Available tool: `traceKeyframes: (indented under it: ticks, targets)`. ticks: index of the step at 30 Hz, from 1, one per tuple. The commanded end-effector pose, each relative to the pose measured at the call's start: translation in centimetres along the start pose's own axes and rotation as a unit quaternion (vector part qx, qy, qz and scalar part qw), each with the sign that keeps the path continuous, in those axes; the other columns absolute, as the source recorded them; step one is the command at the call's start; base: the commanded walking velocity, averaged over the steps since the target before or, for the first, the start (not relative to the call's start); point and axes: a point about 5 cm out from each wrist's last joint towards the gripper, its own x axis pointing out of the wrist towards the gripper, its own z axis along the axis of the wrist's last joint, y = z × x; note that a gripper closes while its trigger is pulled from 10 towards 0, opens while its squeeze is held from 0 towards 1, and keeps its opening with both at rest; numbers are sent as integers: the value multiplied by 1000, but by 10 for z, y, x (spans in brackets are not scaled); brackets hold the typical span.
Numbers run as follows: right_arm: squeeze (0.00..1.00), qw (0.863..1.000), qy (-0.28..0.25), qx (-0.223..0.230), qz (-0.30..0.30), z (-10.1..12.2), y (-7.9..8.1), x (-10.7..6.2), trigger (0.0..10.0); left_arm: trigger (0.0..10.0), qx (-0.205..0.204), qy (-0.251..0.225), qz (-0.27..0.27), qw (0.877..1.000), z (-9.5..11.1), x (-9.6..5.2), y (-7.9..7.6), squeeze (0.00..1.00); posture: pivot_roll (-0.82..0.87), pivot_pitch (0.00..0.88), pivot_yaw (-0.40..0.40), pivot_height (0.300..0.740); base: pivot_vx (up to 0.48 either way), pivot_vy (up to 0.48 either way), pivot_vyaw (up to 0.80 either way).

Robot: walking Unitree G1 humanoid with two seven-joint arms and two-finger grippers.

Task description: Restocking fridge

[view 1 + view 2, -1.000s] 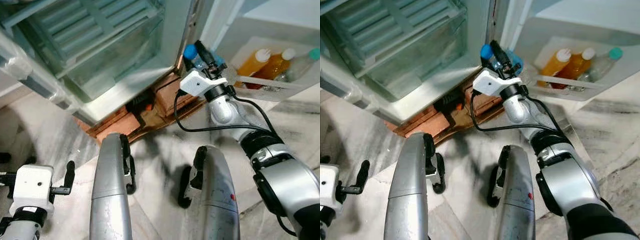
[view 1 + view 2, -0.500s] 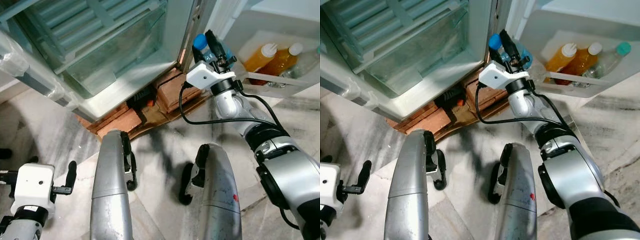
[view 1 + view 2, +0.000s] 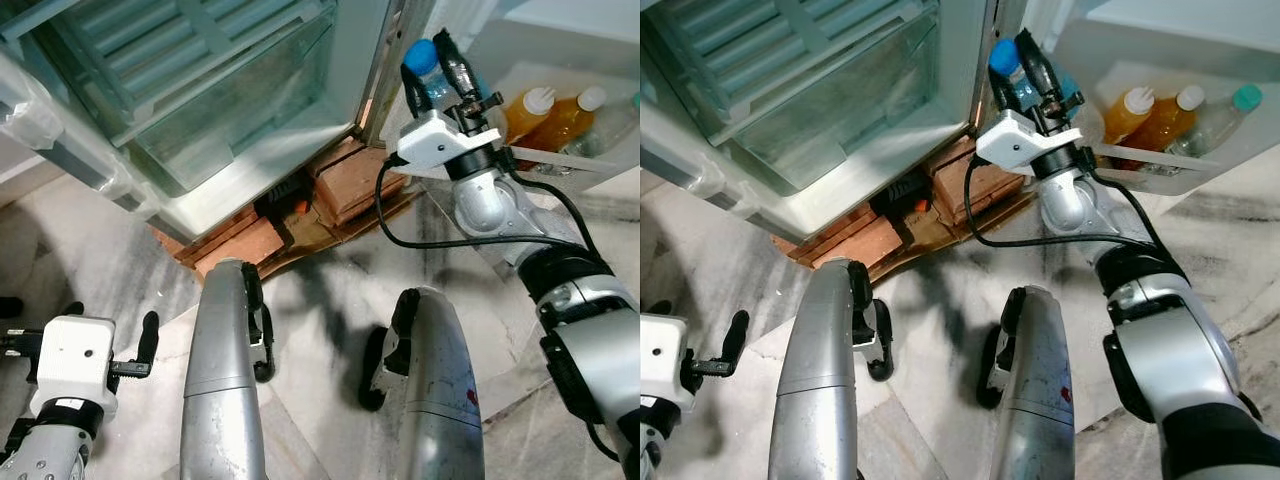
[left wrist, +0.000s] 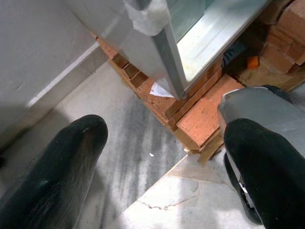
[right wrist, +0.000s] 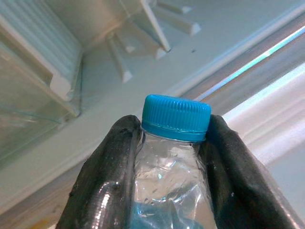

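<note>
Blue-capped clear water bottle clamped between the two black fingers of the right tool, held upright just beside the door shelf of the open fridge. Compared with a second ago, the right arm has carried the bottle upward and toward the door shelf, so that it now stands level with the two orange juice bottles and the pale bottle with a teal cap already on that shelf. The right wrist view shows the fingers pressing the bottle's neck just below the cap. By judgement, the remaining step is to lift the bottle over the shelf rail and set it next to the juice bottles. The left tool hangs idle well away from the door shelf, fingers apart, above the marble floor.
</note>
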Motion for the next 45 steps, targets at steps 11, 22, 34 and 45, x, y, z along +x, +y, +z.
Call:
traceKeyframes:
  ticks: [11, 22, 34, 45]
  targets:
    - [0, 994, 77, -64, -42, -22, -9, 0, 10000, 10000, 9, 24, -9, 1000, -8, -8, 1, 0, 341, 504, 24, 558, 0, 0, 0]
    - [0, 982, 160, -43, -87, -42, -24, -8, 10000, 10000, 28, 37, -17, 999, -4, -20, 9, 0, 389, 546, 68, 558, 0, 0, 0]
    - [0, 967, 216, 102, -88, -45, -5, -26, 10000, 10000, 31, 11, -37, 999, 3, -5, 4, 0, 335, 486, 60, 558, 0, 0, 0]
    - [0, 929, 245, 267, -69, -29, 32, -65, 10000, 10000, 5, -39, -48, 998, 10, 41, -11, 0, 204, 334, 53, 558, 0, 0, 0]
